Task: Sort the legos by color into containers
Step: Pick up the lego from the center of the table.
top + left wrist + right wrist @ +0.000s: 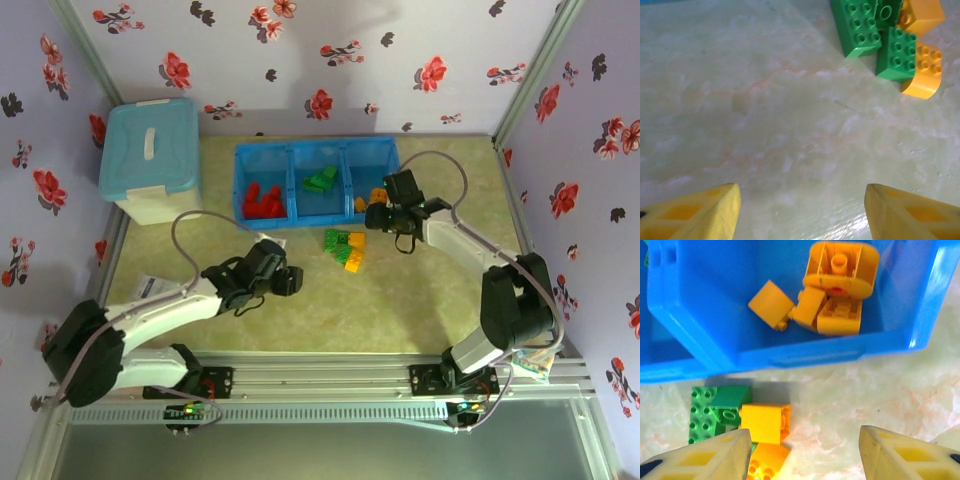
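The bright blue three-compartment tray point(290, 150) holds red legos point(262, 202) on the left, green ones point(320, 181) in the middle and orange-yellow ones point(832, 295) on the right. A small heap of green and orange-yellow legos point(346, 248) lies on the table just in front of the tray, seen as green bricks point(862, 25) and two orange-yellow bricks point(765, 423). My right gripper point(802, 452) hangs open just right of that heap, near the tray's front wall. My left gripper point(800, 212) is open and empty over bare table, left of the heap.
A pale blue lidded storage box point(150, 160) stands at the back left. Floral walls close in the table on three sides. Bare tabletop point(400, 300) lies in front of the heap.
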Action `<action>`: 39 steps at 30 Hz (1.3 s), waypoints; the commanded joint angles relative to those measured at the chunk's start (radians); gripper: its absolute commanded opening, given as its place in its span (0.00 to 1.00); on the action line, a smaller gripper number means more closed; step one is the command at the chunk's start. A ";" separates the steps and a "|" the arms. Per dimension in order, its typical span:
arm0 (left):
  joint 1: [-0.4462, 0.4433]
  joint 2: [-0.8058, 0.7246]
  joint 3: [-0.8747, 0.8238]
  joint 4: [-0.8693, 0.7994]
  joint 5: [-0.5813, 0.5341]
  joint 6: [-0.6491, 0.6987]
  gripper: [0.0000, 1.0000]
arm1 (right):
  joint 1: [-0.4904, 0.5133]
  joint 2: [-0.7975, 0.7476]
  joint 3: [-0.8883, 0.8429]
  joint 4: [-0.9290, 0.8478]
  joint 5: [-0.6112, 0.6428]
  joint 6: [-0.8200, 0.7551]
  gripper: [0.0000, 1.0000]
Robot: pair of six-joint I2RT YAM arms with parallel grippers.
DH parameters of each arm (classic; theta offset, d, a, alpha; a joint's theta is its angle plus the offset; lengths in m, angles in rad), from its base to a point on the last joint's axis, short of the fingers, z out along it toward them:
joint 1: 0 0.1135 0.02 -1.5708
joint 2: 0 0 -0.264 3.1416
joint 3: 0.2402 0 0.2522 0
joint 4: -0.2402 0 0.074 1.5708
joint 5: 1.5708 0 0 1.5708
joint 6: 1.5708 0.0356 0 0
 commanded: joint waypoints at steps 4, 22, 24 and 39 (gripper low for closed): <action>-0.006 0.184 0.161 0.063 0.027 0.035 0.70 | 0.018 -0.112 -0.156 0.069 0.002 0.067 0.58; 0.030 0.661 0.639 -0.143 0.043 0.093 0.68 | 0.015 -0.362 -0.365 0.072 0.046 0.088 0.58; 0.033 0.692 0.663 -0.156 0.043 0.094 0.68 | 0.015 -0.367 -0.373 0.074 0.046 0.091 0.58; 0.064 0.769 0.686 -0.163 0.037 0.077 0.58 | 0.012 -0.394 -0.426 0.097 0.042 0.099 0.57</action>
